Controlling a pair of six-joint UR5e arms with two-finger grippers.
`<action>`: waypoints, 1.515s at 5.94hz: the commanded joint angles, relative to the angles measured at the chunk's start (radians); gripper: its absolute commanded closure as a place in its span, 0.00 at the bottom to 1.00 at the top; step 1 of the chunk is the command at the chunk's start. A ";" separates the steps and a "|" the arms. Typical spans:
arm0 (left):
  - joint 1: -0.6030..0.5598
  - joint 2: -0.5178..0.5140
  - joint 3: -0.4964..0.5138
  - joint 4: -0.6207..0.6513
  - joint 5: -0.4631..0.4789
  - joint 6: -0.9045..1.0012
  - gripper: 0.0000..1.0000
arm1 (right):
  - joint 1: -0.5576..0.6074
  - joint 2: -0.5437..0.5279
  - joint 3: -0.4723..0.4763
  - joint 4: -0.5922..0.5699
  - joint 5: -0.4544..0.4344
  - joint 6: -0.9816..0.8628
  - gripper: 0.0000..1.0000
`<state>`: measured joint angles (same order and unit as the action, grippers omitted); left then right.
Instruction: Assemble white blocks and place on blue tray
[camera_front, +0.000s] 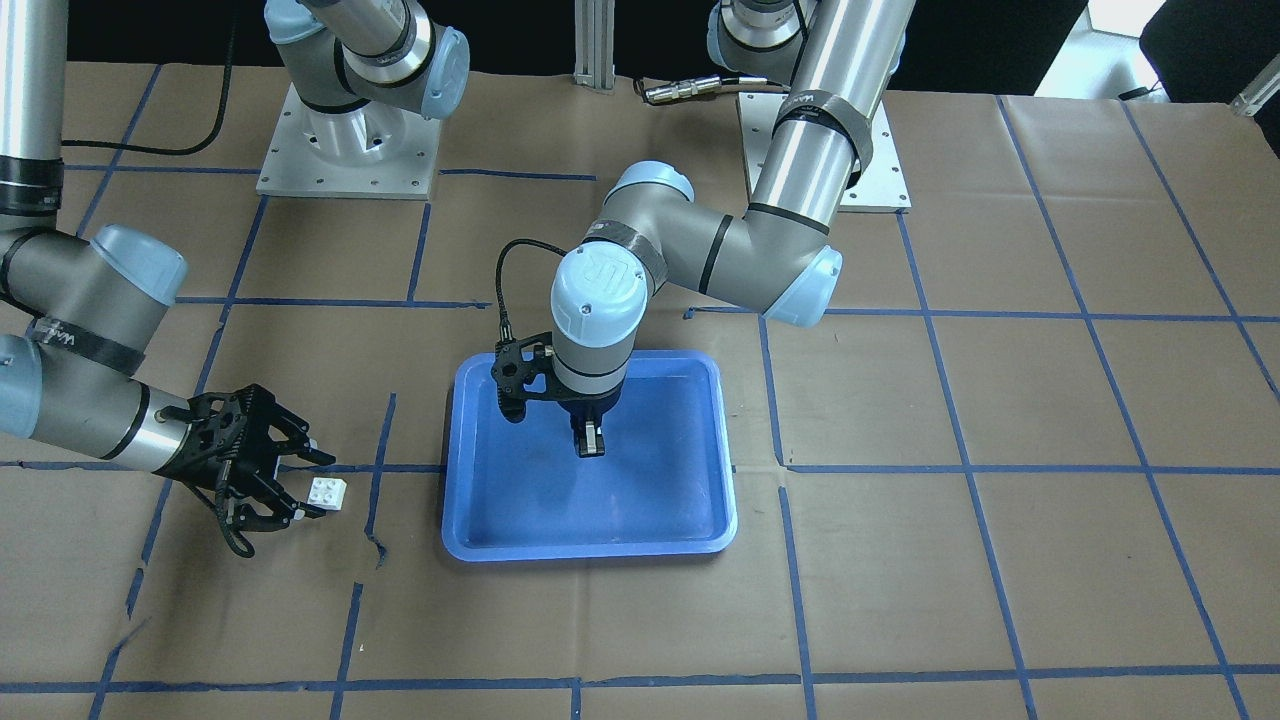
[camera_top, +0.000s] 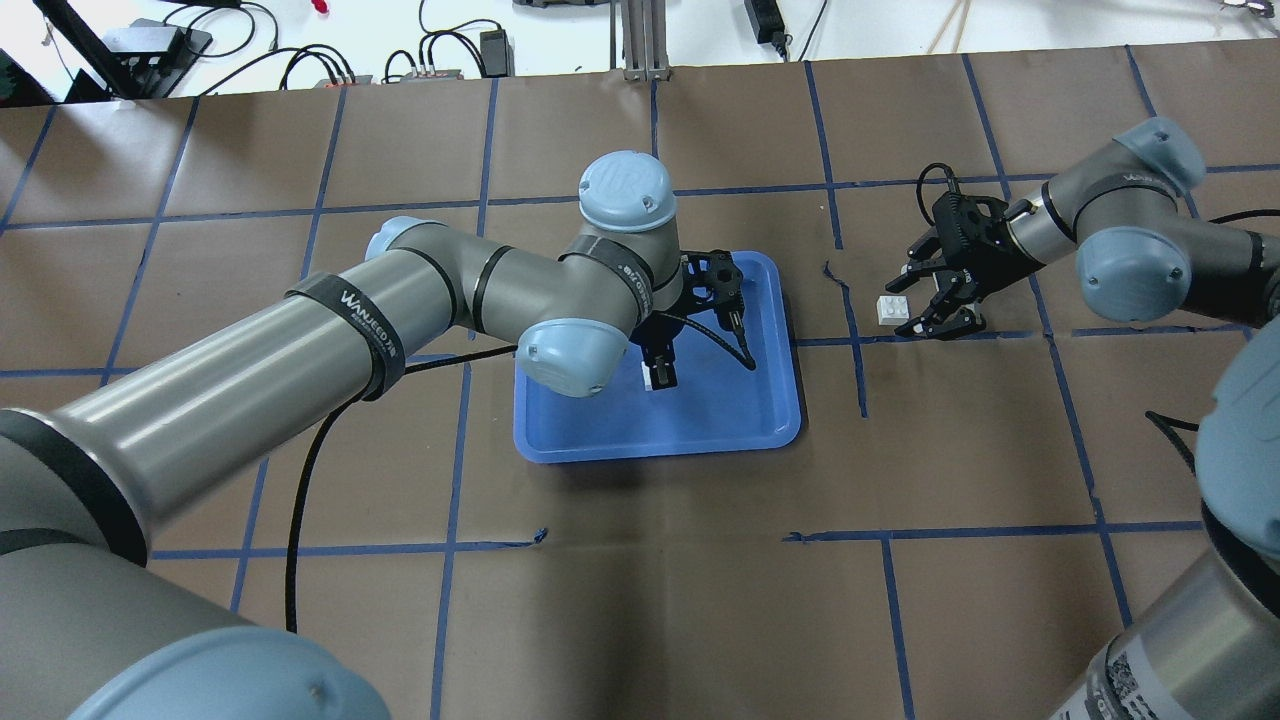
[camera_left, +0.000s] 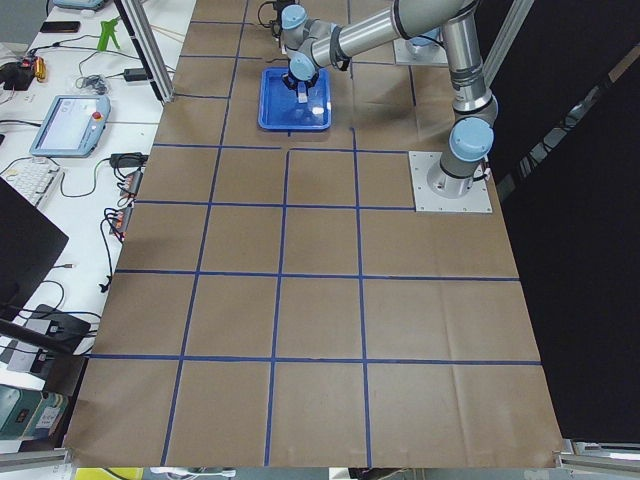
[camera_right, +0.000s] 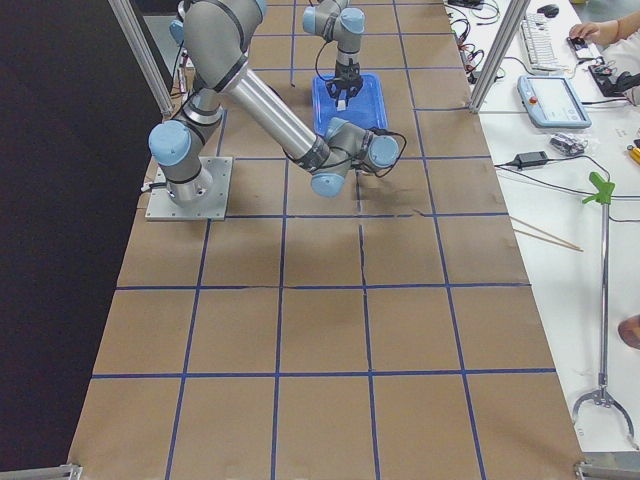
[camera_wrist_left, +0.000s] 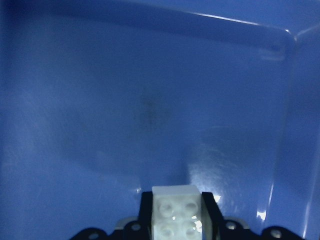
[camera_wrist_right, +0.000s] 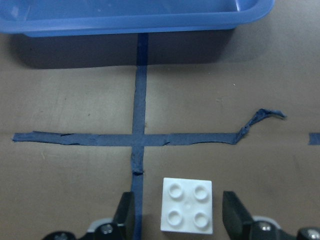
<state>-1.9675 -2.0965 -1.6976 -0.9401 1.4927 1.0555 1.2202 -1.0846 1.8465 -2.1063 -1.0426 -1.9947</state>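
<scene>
The blue tray (camera_front: 590, 548) lies mid-table, also in the overhead view (camera_top: 650, 445). My left gripper (camera_front: 591, 443) hangs over the tray's middle, pointing down, shut on one white block (camera_wrist_left: 176, 212), which shows as a white spot in the overhead view (camera_top: 650, 376). The block is down at the tray floor (camera_wrist_left: 125, 100). The second white block (camera_front: 328, 492) rests studs-up on the brown paper beside the tray. My right gripper (camera_front: 320, 487) is open around it, one finger on each side (camera_wrist_right: 235, 215), with gaps to the block (camera_wrist_right: 187, 205).
Brown paper with blue tape lines (camera_wrist_right: 140, 140) covers the table. The tray's near rim (camera_wrist_right: 135, 22) lies just ahead of the right gripper. The two arm bases (camera_front: 345, 150) stand at the robot's edge. A black cable (camera_top: 300, 500) trails under the left arm.
</scene>
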 joint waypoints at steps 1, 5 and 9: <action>0.001 -0.007 -0.005 0.018 0.006 0.009 0.47 | 0.001 0.000 -0.001 -0.003 -0.001 -0.001 0.57; 0.005 0.089 0.044 -0.166 0.011 -0.018 0.01 | 0.001 -0.015 -0.047 0.005 -0.001 0.014 0.75; 0.065 0.396 0.049 -0.489 0.041 -0.141 0.01 | 0.128 -0.153 -0.029 0.083 0.012 0.034 0.75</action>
<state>-1.9285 -1.7775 -1.6514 -1.3547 1.5292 0.9519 1.2974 -1.2150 1.7828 -2.0191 -1.0384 -1.9754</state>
